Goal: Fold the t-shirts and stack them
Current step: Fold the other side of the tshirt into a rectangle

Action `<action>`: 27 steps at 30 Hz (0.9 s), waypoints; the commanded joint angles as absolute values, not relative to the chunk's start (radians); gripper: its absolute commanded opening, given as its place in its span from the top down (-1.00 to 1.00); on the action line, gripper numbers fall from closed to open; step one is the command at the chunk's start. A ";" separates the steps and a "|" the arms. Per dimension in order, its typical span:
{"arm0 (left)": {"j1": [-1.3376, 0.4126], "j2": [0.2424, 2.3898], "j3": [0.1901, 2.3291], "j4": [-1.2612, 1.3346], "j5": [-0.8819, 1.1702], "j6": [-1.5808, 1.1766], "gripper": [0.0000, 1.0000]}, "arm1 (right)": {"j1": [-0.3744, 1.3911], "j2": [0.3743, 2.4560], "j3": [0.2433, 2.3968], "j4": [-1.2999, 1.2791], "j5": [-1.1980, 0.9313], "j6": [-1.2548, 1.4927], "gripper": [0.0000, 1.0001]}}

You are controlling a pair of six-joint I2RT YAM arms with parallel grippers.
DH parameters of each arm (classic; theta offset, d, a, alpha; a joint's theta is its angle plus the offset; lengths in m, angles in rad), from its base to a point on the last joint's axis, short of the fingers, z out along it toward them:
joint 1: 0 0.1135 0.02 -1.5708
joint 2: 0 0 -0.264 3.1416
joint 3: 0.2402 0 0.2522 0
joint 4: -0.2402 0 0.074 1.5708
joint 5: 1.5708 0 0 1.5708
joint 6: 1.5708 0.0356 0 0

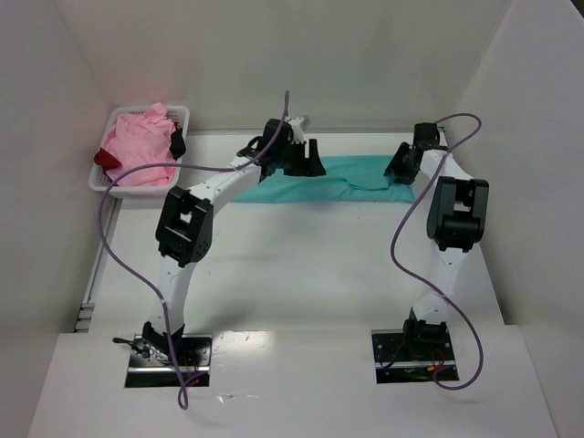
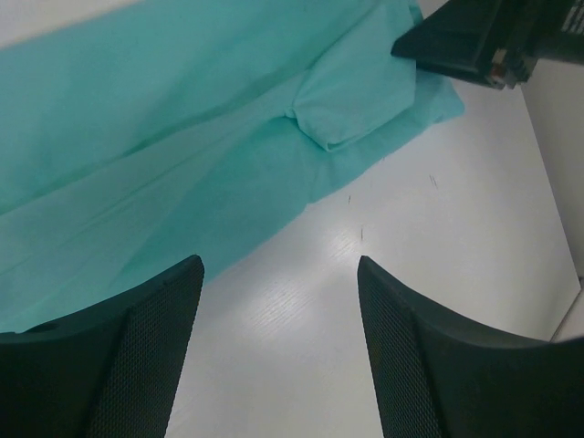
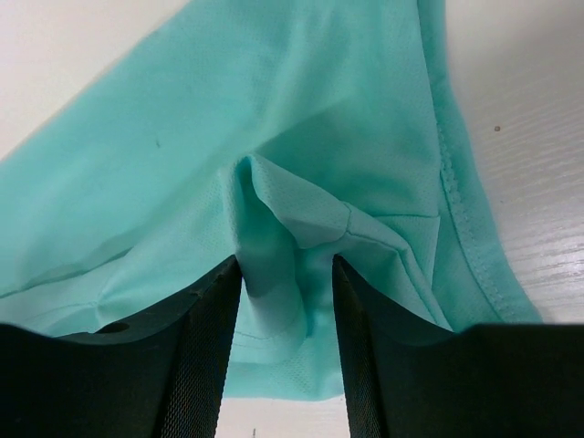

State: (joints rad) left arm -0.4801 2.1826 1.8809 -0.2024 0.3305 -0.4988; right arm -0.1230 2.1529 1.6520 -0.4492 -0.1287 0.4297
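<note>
We are working on the teal shirt (image 1: pixel 328 187), which is lying in a long flat band on the table (image 1: pixel 301 265) just right of the basket (image 1: pixel 181 111). The left gripper (image 2: pixel 278 265) is hanging released over bare table at the band's near edge, holding nothing. The right gripper (image 3: pixel 285 266) is straddling a raised pucker at the end farthest from the basket; we cannot tell whether it is pinching. We are judging that a clean fold needs both layers caught and hems aligned. The cloth is looking thin, matte and limp, with a stitched hem. A crumpled pink shirt (image 1: pixel 141 141) is filling the basket, a dark red one (image 1: pixel 108 160) at its left side.
</note>
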 commanded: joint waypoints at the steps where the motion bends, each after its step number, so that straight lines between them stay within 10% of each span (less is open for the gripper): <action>1: -0.489 2.246 1.913 -0.115 0.336 -0.524 -0.54 | -0.132 2.141 1.704 -0.399 -0.195 0.449 0.00; 27: -0.497 2.349 1.914 0.089 0.345 -0.657 -0.54 | -0.132 2.082 1.522 -0.390 -0.215 0.446 0.10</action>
